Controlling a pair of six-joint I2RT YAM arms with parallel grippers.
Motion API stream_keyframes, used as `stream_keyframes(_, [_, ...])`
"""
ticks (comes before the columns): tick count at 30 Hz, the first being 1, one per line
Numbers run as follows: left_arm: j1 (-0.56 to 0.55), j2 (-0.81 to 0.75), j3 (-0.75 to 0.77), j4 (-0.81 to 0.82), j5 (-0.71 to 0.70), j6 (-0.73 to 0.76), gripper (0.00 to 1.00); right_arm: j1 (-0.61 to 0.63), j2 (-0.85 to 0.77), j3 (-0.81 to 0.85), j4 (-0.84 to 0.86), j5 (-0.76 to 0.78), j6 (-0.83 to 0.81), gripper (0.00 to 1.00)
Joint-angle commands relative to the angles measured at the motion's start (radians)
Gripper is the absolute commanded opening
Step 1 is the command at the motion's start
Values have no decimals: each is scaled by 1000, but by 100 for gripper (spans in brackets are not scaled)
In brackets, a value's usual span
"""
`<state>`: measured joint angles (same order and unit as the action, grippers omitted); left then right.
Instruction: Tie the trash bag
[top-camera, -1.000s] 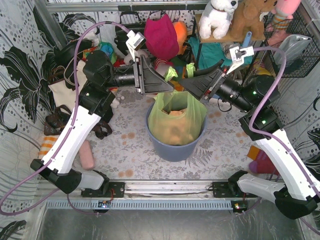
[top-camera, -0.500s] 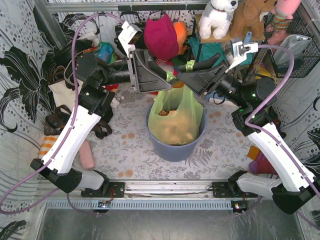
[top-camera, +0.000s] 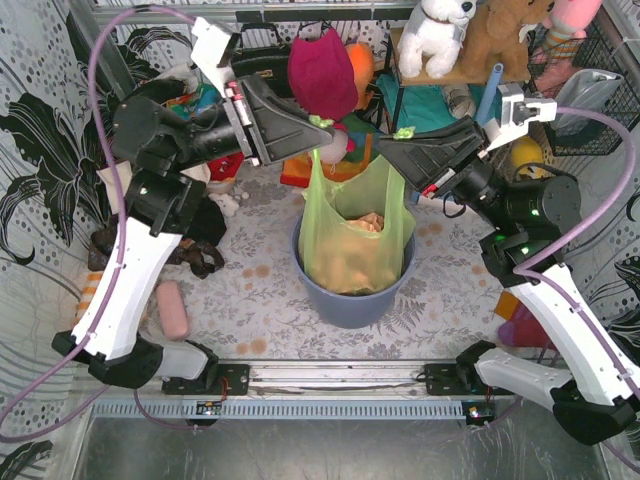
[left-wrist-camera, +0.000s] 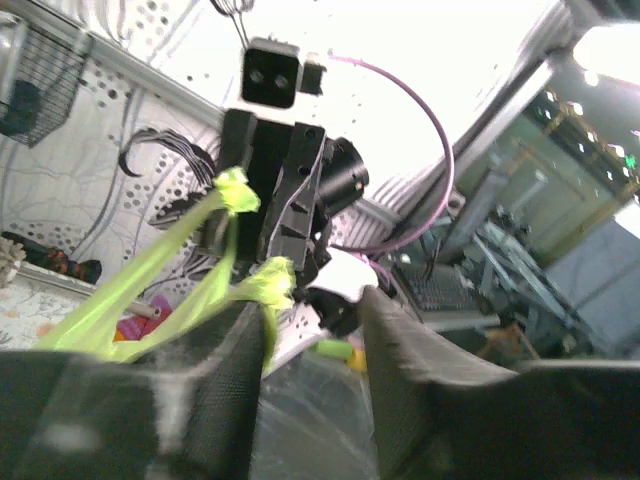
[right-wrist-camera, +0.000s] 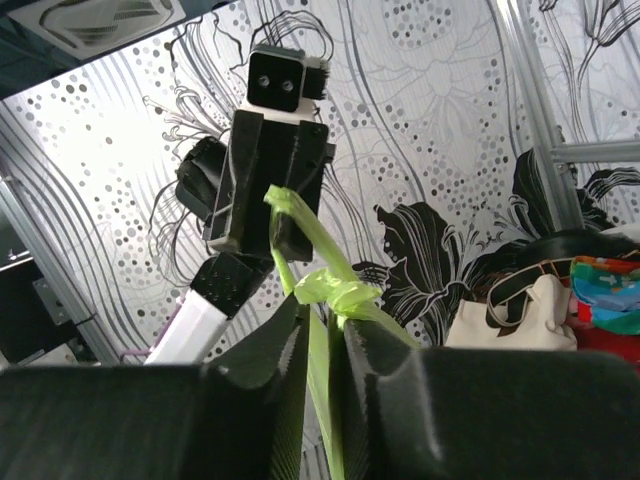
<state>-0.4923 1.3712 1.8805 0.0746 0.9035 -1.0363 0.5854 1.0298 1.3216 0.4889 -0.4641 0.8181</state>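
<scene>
Obs: bag (top-camera: 355, 240) sits in bin (top-camera: 350, 300), strips (top-camera: 318, 170) drawn up. My right gripper (right-wrist-camera: 322, 318) pinches one strip below its bunched-up end (right-wrist-camera: 338, 293). My left gripper (left-wrist-camera: 312, 300): fingers apart, strip against one, hold unclear. Step, I judge: cinching. Next: firm left pinch, pull outward evenly.

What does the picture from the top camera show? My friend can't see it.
A lime-green trash bag sits in a round blue-grey bin, its two handle strips pulled up tight to the left gripper and the right gripper. Crumpled brown paper shows through the bag, and plush toys sit behind.
</scene>
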Motion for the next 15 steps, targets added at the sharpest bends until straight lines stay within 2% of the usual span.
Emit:
stream_keyframes(1, [57, -45, 59, -110, -152, 96, 24, 5, -23, 34, -19, 72, -56, 7])
stream_keyframes(2, [73, -39, 72, -112, -150, 83, 19, 5, -10, 63, -32, 74, -61, 2])
stream_keyframes(4, [97, -23, 113, -123, -140, 69, 11, 5, 21, 134, -53, 50, -69, 0])
stream_keyframes(8, [109, -35, 106, -144, -150, 88, 6, 5, 49, 197, -71, 16, -65, 0])
stream_keyframes(12, [116, -120, -49, -259, -261, 187, 1, 6, -16, 46, -82, 60, -67, 0])
stream_keyframes(15, [132, -164, -170, -274, -277, 185, 0, 5, -69, -59, -75, 98, -52, 0])
